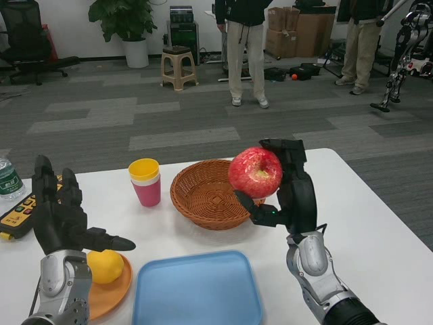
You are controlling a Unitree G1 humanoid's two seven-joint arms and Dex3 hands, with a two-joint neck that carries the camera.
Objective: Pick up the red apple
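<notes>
Now the right hand (287, 189) grips the red apple (255, 172).

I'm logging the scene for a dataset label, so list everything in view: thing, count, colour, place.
red apple: 1, red, held up over the basket's right edge
wicker basket: 1, brown, table centre
stacked cups: yellow in pink, left of basket
blue tray: 1, near edge, centre
lemon: 1, yellow, on orange plate, near left
water bottle: 1, clear, far left edge
yellow remote: 1, left edge
white table: 1
stool: 1, beige, floor behind
potted plant: 1, green, back left
people: 2 standing, back
left hand: black, holds nothing, over the table's left
right hand: black, grips apple
</notes>
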